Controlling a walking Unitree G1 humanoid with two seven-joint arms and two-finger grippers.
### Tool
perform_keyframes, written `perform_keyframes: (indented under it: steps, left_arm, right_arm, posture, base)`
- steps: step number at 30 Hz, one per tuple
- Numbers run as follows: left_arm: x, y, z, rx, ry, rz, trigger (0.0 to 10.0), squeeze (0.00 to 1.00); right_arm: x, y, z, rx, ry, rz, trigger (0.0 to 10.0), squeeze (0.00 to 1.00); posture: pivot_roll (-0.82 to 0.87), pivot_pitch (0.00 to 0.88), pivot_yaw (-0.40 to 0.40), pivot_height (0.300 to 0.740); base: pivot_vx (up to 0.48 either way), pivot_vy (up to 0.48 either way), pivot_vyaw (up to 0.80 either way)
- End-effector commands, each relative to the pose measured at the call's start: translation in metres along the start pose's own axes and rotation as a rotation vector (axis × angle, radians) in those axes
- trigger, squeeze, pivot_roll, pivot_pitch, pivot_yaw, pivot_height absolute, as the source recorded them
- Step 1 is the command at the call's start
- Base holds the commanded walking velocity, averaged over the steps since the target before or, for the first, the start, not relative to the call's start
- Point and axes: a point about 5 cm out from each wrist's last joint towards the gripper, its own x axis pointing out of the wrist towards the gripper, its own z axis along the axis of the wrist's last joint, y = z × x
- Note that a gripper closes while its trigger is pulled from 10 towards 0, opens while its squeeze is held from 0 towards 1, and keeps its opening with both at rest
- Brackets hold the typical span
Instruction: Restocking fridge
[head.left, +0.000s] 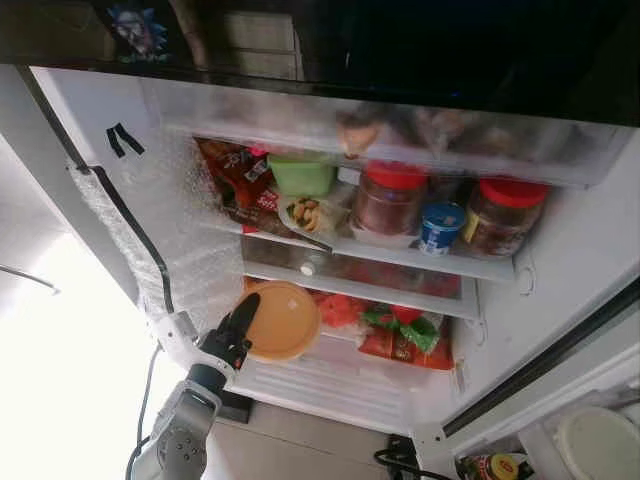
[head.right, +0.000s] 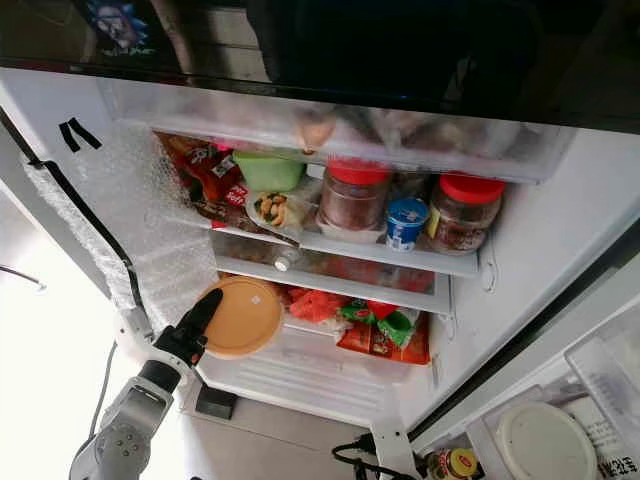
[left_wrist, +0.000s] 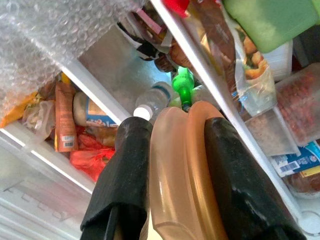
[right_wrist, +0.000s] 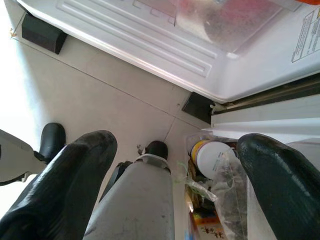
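A: Where's the orange container?
B: At the left edge of the fridge's lower shelf, pinched on edge between the 2 fingers of the left gripper.
A: And above it?
B: On the upper shelf: a green tub toward the left edge, 2 red-lidded jars to the right, a blue-lidded cup between them.
A: The right gripper?
B: It hangs over the floor, fingers spread wide, holding nothing.
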Motion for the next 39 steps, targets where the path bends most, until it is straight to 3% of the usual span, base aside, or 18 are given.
perform_keyframes:
  steps: [1, 8, 39]
  left_arm:
    - [0.0001, 0.0009, -0.0018, 0.011, 0.001, 0.023, 10.0, 0.00]
    - [0.0005, 0.0009, -0.0013, 0.023, -0.006, 0.035, 10.0, 0.00]
    - [0.0079, -0.0042, 0.0070, -0.016, -0.056, 0.011, 10.0, 0.00]
  right_arm:
    - [-0.0023, -0.0086, -0.0081, 0.011, 0.027, -0.027, 10.0, 0.00]
    - [-0.0027, -0.0092, -0.0099, 0.006, 0.036, -0.028, 10.0, 0.00]
    - [-0.0034, -0.0104, -0.0125, 0.019, 0.041, -0.032, 10.0, 0.00]
  posture:
    - [0.00, 0.095, -0.004, 0.667]
    - [0.00, 0.094, -0.003, 0.622]
    - [0.00, 0.084, -0.003, 0.622]
  base:
    - [0.000, 0.000, 0.00]
    - [0.000, 0.000, 0.00]
    - [0.000, 0.000, 0.00]
